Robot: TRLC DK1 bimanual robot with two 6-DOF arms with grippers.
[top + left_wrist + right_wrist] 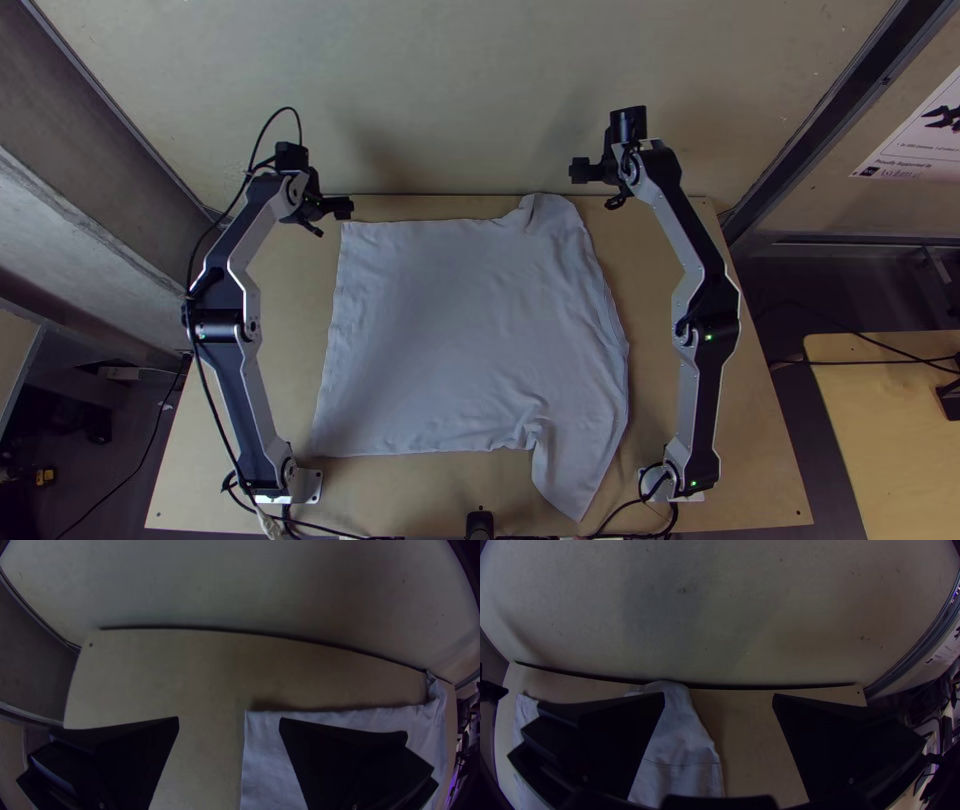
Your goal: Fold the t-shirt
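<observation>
The white t-shirt lies spread on the table, its straight hem towards the left and its two sleeves at the right, one at the back edge, one slanting to the front. My left gripper hangs by the shirt's back left corner; in the left wrist view the gripper is open with nothing between its fingers, the shirt below. Beyond the back sleeve, to its right, is my right gripper. In the right wrist view that gripper is open and holds nothing; the sleeve lies below.
The wooden table shows bare wood along both sides of the shirt. A pale wall rises behind its back edge. Black cables run along the front edge, and a second wooden table stands off to the right.
</observation>
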